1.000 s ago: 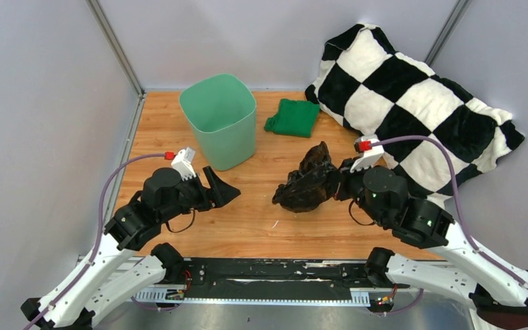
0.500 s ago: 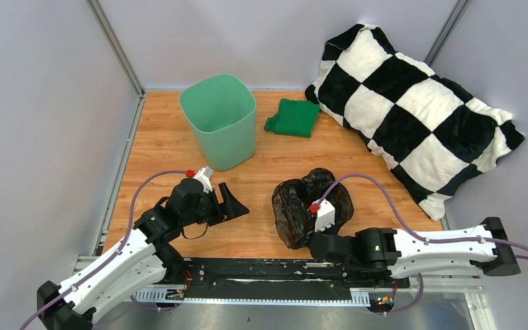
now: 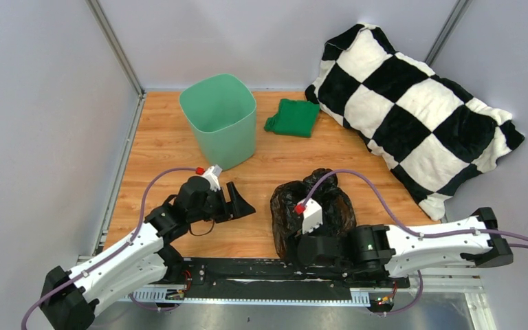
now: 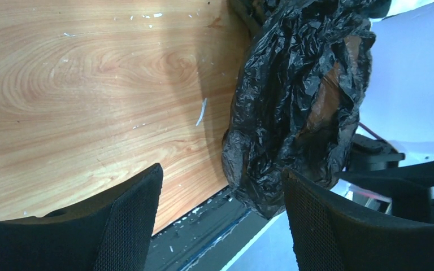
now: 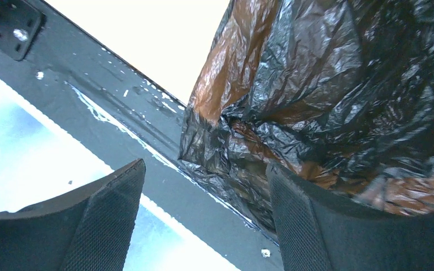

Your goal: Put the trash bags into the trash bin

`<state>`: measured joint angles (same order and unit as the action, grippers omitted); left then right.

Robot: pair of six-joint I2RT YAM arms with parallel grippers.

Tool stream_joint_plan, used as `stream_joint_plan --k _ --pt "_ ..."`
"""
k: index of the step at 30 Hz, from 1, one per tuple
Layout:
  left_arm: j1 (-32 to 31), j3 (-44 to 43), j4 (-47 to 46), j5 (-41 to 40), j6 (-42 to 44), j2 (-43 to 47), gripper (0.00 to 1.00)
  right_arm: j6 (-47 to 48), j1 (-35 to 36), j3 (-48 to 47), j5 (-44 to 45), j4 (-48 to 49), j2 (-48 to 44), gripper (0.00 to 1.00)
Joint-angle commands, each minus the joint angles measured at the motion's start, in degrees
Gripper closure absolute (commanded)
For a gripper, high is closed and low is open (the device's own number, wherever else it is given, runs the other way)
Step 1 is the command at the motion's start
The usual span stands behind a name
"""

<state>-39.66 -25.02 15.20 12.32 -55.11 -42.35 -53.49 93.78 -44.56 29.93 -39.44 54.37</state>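
Above: the trash bag [image 3: 313, 210] slumps at the near edge of the desk [image 3: 172, 144], well apart from the trash bin [image 3: 218, 124]. Left wrist: my left tool [image 4: 221, 169] gapes empty, bag just ahead. Right wrist: my right tool [image 5: 204, 164] likewise gapes empty; I'd pinch a thick fold.

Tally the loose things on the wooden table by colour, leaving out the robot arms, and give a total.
Green: 2, the mint-green trash bin and the folded dark green cloth
Black: 1, the crinkled trash bag
Black and white: 1, the checkered pillow
Total: 4
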Motion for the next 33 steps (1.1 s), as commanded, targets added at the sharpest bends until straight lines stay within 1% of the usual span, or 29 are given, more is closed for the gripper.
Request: stream_joint_plan --k 1,3,4,6,9,13,16,18,20,22,25,28,33 --pt "-1.5 0.4 -4.9 0.9 5.2 -2.9 0.22 0.7 0.4 -4.8 3.6 -7.8 -4.1 0.19" --pt "-2.6 0.2 -7.5 0.5 6.6 -5.0 0.22 0.5 -0.6 -7.5 5.6 -10.8 -5.6 0.19" --pt "-3.2 0.2 -10.3 0.1 7.3 -6.0 0.22 0.5 -1.6 -8.3 6.3 -11.9 -6.1 0.19" --pt "-4.5 -0.1 -13.6 -0.9 8.3 -8.2 0.22 1.1 -5.3 -9.0 6.2 -13.7 -7.0 0.22" --pt "-6.7 -3.0 -13.9 -4.2 12.4 -12.5 0.22 4.0 -15.1 -9.7 2.3 -15.4 -8.0 0.25" --pt "-9.0 -6.2 -14.4 -7.3 16.3 -17.9 0.22 7.4 -26.4 -9.6 0.7 -17.1 -10.1 0.25" --pt "-9.7 -7.1 -17.0 -8.4 17.1 -21.1 0.22 8.5 -34.1 -8.8 0.6 -20.1 -10.8 0.25" --pt "-9.8 -7.4 -18.7 -8.5 17.2 -23.3 0.23 9.5 -40.7 -7.5 -1.4 -20.4 -11.8 0.25" --pt "-10.1 -7.6 -20.2 -8.5 17.3 -25.4 0.23 9.9 -45.1 -5.4 -3.7 -20.0 -13.6 0.25" --pt "-10.4 -8.4 -20.7 -8.3 17.5 -27.8 0.26 10.3 -48.2 -3.0 -6.7 -18.6 -15.9 0.25" --pt "-11.1 -9.1 -21.9 -8.4 17.8 -30.4 0.28 9.7 -50.9 0.8 -10.2 -16.9 -19.1 0.25" --pt "-11.5 -9.2 -25.2 -8.1 17.5 -32.4 0.28 8.5 -52.3 3.9 -12.1 -16.1 -21.3 0.25" --pt "-11.8 -9.8 -28.0 -8.0 16.3 -35.5 0.29 5.2 -53.1 7.4 -15.3 -13.5 -23.9 0.25"
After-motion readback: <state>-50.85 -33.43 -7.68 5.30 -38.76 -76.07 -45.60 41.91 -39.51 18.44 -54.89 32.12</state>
